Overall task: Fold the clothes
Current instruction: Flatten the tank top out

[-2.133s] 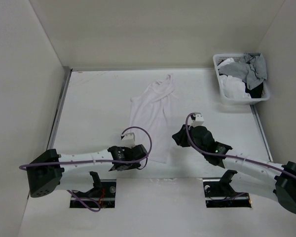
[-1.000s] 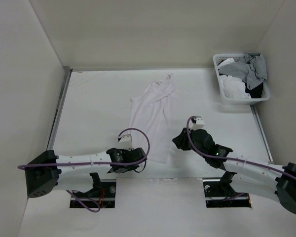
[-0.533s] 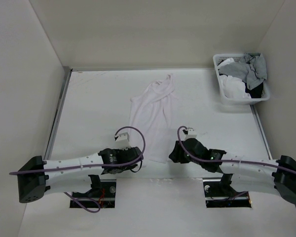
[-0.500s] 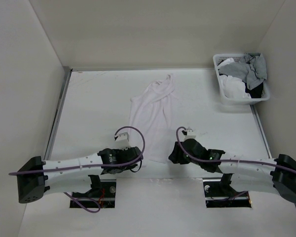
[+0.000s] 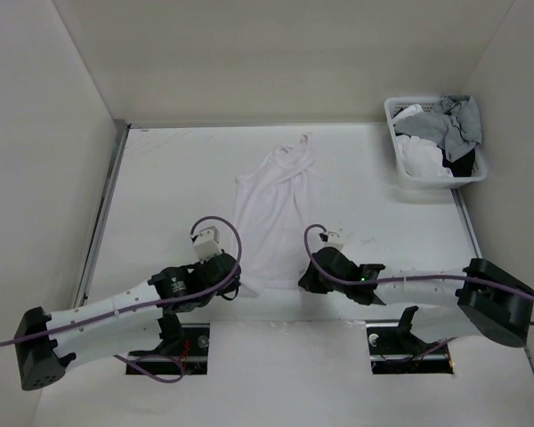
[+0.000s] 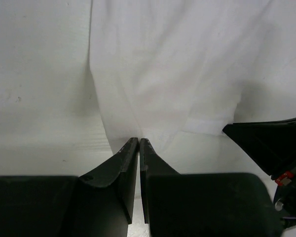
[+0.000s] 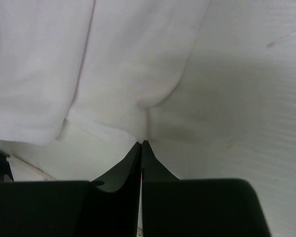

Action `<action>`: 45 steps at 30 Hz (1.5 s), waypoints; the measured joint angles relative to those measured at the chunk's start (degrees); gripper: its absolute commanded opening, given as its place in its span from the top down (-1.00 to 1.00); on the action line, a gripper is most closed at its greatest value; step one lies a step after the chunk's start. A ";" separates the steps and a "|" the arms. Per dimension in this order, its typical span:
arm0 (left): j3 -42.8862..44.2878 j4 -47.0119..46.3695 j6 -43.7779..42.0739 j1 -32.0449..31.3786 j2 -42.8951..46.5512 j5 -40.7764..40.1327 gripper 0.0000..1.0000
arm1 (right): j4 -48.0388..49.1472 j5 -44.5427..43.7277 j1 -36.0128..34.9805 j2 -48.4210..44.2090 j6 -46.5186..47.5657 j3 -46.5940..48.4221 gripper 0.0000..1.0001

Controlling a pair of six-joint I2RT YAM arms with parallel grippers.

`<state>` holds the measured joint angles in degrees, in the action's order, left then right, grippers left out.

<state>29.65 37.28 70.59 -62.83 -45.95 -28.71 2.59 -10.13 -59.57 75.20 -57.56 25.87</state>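
Both hem corners taken: the left tool point(image 6: 138, 141), jaws pressed together, pinches the near-left corner of the clothes point(image 5: 269, 218). The clothes lie flat and lengthwise in the middle of the worktop point(image 5: 160, 196), straps toward the far wall. The right tool point(image 7: 141, 143), likewise closed tight, nips the near-right hem corner, where the thin fabric puckers up into its tips. With both corners in hand, the next move looks to be drawing the hem out sideways to spread the cloth. Done well, that means moving both tools apart and level, just clear of the worktop. They should travel outward at one pace, with the hem taut between them, and set it down flat before letting go. The cloth is thin and limp; a lag on either side would likely skew the hem, and a shallow pinch may slip.
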 measured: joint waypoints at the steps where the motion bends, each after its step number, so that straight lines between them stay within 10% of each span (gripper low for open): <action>1: 0.02 -0.22 -0.70 1.07 0.85 0.02 0.90 | -0.85 -0.94 0.66 -1.77 -0.20 -0.37 1.00; 14: 0.20 1.70 -7.23 15.26 13.77 1.33 0.91 | -28.76 -14.60 8.90 -44.81 -0.79 -0.61 1.00; 25: -0.57 6.45 -5.99 13.75 12.96 2.40 0.88 | -35.98 -14.97 2.99 -46.51 -7.17 -2.19 1.00; 33: -3.52 6.54 -2.89 0.81 3.50 3.91 0.32 | -39.50 -17.55 -2.73 -39.78 -11.54 -3.04 1.00; 45: -3.52 -1.11 0.20 -5.35 -7.45 7.15 0.38 | -39.47 -18.38 -0.68 -42.93 -9.60 -3.04 1.00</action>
<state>26.13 36.16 70.78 -68.18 -53.41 -21.56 -36.88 -28.51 -60.25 32.27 -67.16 22.83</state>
